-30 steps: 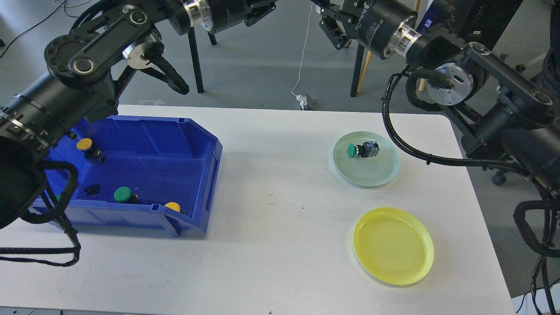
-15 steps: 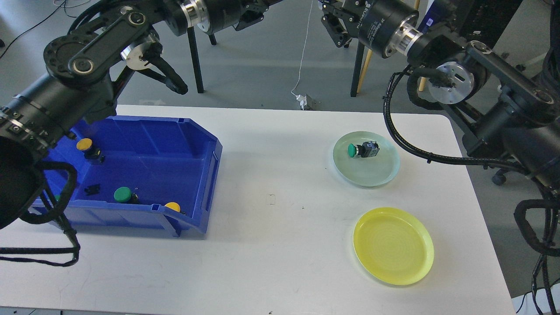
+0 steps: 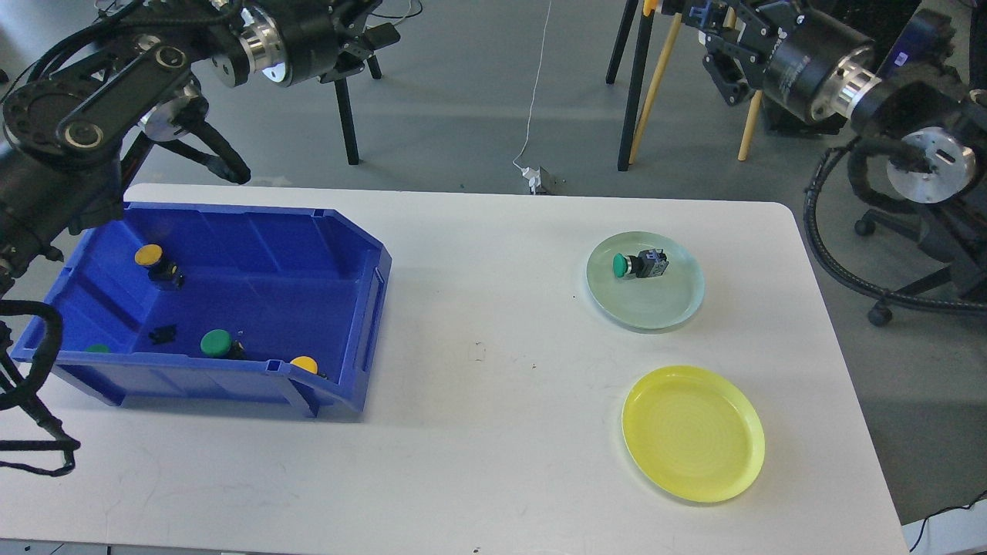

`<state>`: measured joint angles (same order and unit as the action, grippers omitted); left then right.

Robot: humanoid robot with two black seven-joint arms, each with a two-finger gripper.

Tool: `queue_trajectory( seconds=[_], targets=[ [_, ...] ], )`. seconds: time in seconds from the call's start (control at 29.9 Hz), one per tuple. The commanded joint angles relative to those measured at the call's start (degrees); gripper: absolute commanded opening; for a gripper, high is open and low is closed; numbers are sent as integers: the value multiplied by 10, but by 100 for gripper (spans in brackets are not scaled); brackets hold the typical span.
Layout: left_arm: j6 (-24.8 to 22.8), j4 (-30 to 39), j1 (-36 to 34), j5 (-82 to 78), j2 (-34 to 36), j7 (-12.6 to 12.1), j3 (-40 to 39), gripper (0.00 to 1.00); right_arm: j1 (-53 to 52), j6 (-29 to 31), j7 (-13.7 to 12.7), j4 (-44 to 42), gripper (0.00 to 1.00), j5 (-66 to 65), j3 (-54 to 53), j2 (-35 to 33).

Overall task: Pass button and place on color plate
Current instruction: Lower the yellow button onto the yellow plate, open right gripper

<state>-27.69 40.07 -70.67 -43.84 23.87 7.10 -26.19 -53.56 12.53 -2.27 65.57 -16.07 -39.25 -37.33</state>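
A green button (image 3: 638, 264) with a black body lies on the pale green plate (image 3: 655, 308) at the right. The yellow plate (image 3: 693, 433) in front of it holds nothing. In the blue bin (image 3: 362, 293) at the left lie a yellow button (image 3: 149, 254), a green button (image 3: 217, 341), a second yellow button (image 3: 304, 364) at the front wall and a green one (image 3: 98, 348) at the left corner. My left gripper (image 3: 368, 35) is high beyond the table's far edge, above the bin. My right gripper (image 3: 713, 42) is high at the back right. Both are seen dark and from the side.
A small black part (image 3: 162, 334) lies in the bin. Chair and stand legs (image 3: 345, 116) stand on the floor beyond the table's far edge, with a white cable (image 3: 532, 116). The white table (image 3: 493, 385) runs between the bin and the plates.
Both arms have drawn back and outward: the left arm to the left, uncovering the bin's left side, and the right arm to the right and slightly down. Buttons and plates have not moved.
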Motion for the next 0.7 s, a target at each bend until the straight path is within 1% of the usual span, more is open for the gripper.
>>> queue_trajectory(
  seconds=[0.0,0.13,0.3,0.47,0.57,0.67],
  targets=[
    [3,3,-6,0,14,7,-4,99,59,2,-8,72,21,-9,36,-67],
    [6,4,-39,1,15,7,-6,99,129,8,-8,142,21,-12,78,-134],
    [6,4,-57,2,14,8,-7,99,210,7,-6,213,21,-42,135,-201],
    [6,4,-66,2,14,8,-8,99,264,3,-7,230,21,-66,164,-223],
    [6,4,-68,2,14,8,-8,99,270,1,-7,224,22,-84,181,-220],
    [6,4,-71,2,14,8,-9,99,272,-1,-7,211,25,-99,192,-211]
  ],
)
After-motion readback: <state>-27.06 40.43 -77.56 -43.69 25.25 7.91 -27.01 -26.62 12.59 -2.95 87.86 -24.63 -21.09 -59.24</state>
